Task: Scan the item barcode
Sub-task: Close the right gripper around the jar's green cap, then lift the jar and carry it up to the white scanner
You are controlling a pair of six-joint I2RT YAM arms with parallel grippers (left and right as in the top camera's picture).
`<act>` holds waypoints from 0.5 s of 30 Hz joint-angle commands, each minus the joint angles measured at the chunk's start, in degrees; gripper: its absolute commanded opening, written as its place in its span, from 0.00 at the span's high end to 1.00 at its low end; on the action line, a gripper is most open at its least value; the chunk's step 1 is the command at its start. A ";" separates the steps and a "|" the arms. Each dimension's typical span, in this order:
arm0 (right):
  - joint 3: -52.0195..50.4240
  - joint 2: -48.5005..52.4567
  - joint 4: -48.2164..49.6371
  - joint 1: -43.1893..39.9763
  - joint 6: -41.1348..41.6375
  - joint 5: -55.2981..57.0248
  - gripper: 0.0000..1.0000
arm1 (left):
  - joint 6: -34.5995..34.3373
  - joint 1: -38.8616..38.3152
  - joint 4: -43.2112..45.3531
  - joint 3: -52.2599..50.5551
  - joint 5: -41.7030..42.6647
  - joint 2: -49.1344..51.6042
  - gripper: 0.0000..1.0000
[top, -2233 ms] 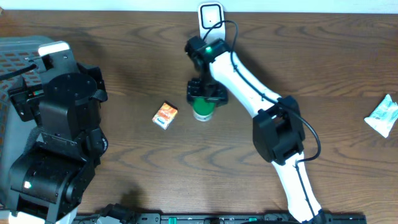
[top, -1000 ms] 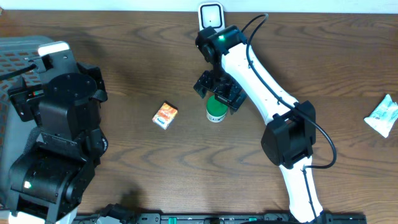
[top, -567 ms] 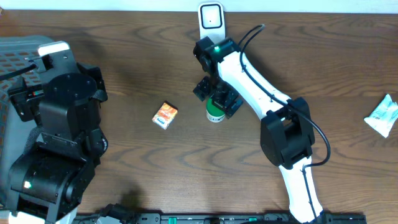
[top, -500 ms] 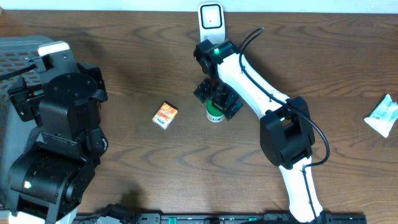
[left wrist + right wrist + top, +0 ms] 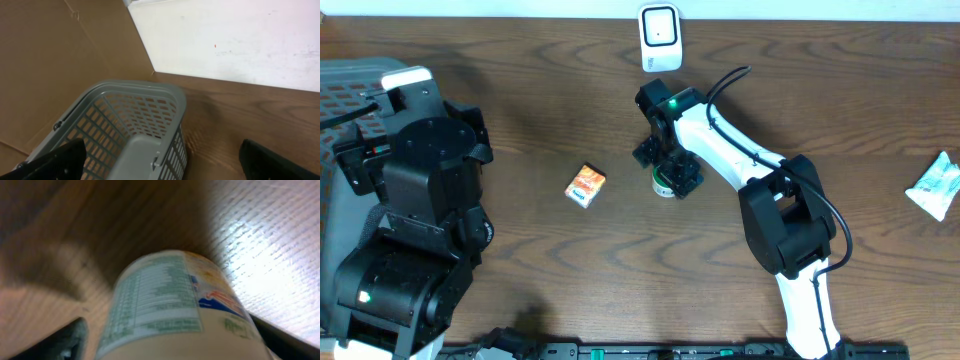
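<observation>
The item is a white canister (image 5: pixel 662 184) with a green lid, standing upright on the wooden table in the overhead view. My right gripper (image 5: pixel 666 170) is right above it, its jaws on either side. The right wrist view shows the canister's label (image 5: pixel 170 305) filling the space between the fingers. My right gripper (image 5: pixel 175 340) is open, and wood shows between the left finger (image 5: pixel 70 337) and the canister. The white scanner (image 5: pixel 660 27) stands at the far edge. My left gripper (image 5: pixel 162 162) is open above a grey basket (image 5: pixel 135 130).
A small orange box (image 5: pixel 586 185) lies to the left of the canister. A white packet (image 5: pixel 935 186) lies at the right edge. The grey basket (image 5: pixel 345 90) sits at the far left beside the bulky left arm (image 5: pixel 415 210).
The canister has shifted slightly right from where it first stood. The right arm has drawn back from the scanner and settled over the canister, its jaws now a little wider open. The left arm is still.
</observation>
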 commanded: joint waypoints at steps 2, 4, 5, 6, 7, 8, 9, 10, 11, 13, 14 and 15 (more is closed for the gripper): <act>-2.86 2.14 -0.15 0.31 -3.08 1.20 0.32 | -0.72 0.24 0.02 0.28 -0.17 -0.04 0.02; -2.82 2.12 0.17 0.22 -6.08 1.14 0.37 | -0.72 0.24 0.02 0.28 -0.17 -0.04 0.02; -2.80 2.12 0.15 0.09 -7.30 1.07 0.38 | -0.72 0.24 0.04 0.28 -0.17 -0.04 0.02; -2.78 2.05 0.09 -0.11 -8.96 0.72 0.38 | -0.72 0.24 0.02 0.28 -0.17 -0.04 0.02; -2.73 1.99 0.02 -0.26 -10.43 -0.07 0.39 | -0.72 0.24 0.04 0.28 -0.17 -0.04 0.02; -2.67 1.88 -0.04 -0.52 -12.35 -1.44 0.39 | -0.72 0.24 0.04 0.28 -0.17 -0.02 0.02; -2.60 1.68 -0.07 -0.76 -14.14 -2.91 0.40 | -0.72 0.24 0.04 0.28 -0.17 -0.04 0.02; -2.47 1.40 -0.07 -1.07 -16.44 -4.85 0.42 | -0.72 0.24 0.04 0.28 -0.17 -0.04 0.02; -2.40 0.98 -0.09 -1.40 -18.69 -6.75 0.43 | -0.72 0.24 0.02 0.28 -0.17 -0.04 0.02; -2.38 -0.31 -0.13 -2.27 -24.28 -10.91 0.44 | -0.72 0.24 0.04 0.28 -0.17 -0.04 0.02; -2.38 -1.14 -0.24 -2.84 -28.41 -13.42 0.44 | -0.72 0.24 0.02 0.28 -0.17 -0.04 0.02; -2.38 -2.01 -0.66 -3.34 -32.09 -15.45 0.44 | -0.72 0.24 0.04 0.28 -0.17 -0.02 0.02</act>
